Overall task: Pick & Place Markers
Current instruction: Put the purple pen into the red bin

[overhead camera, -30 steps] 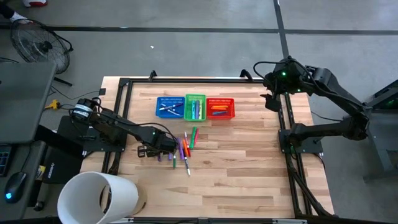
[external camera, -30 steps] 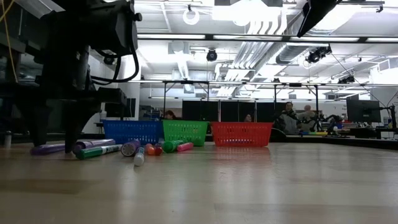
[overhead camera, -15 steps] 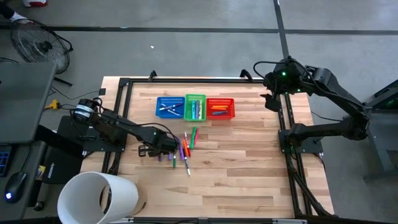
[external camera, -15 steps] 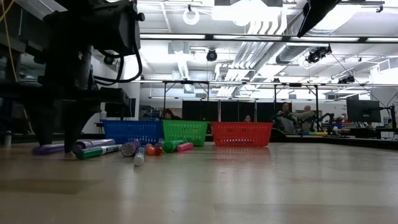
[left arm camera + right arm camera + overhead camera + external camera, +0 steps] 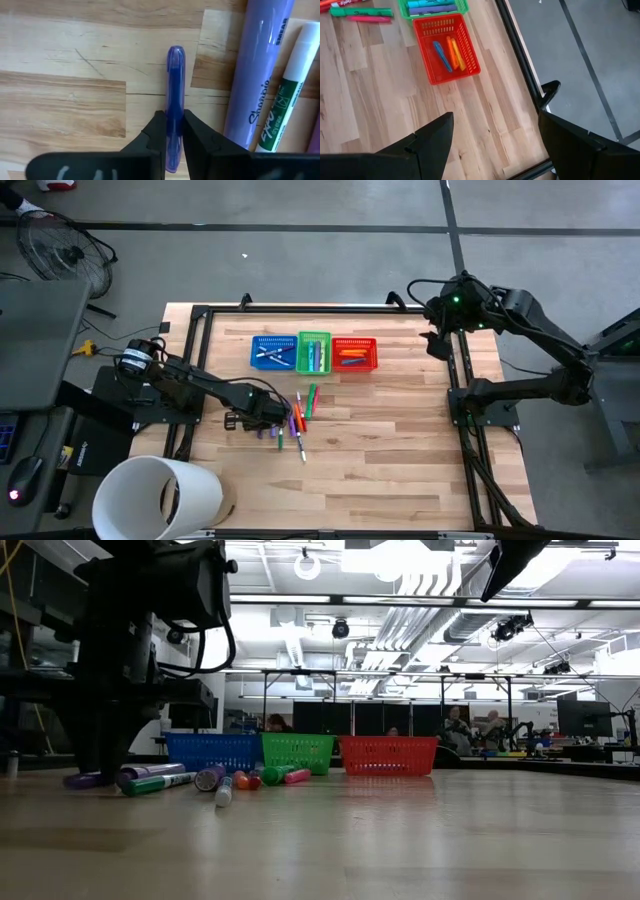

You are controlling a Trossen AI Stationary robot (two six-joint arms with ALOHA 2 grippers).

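the left gripper [image 5: 170,131] is clamped on a purple marker [image 5: 174,80] at the loose pile's nine o'clock edge; right gripper [image 5: 492,135] spread apart.

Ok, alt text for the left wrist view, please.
The left pincer is shut on a small purple marker lying on the wooden table. Beside it lie a thicker purple marker and a white-and-green marker.

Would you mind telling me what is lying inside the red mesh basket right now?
Inside the red plastic mesh basket lie three markers: one blue, one orange, one yellow. Nothing visibly covers them; anything beneath cannot be seen.
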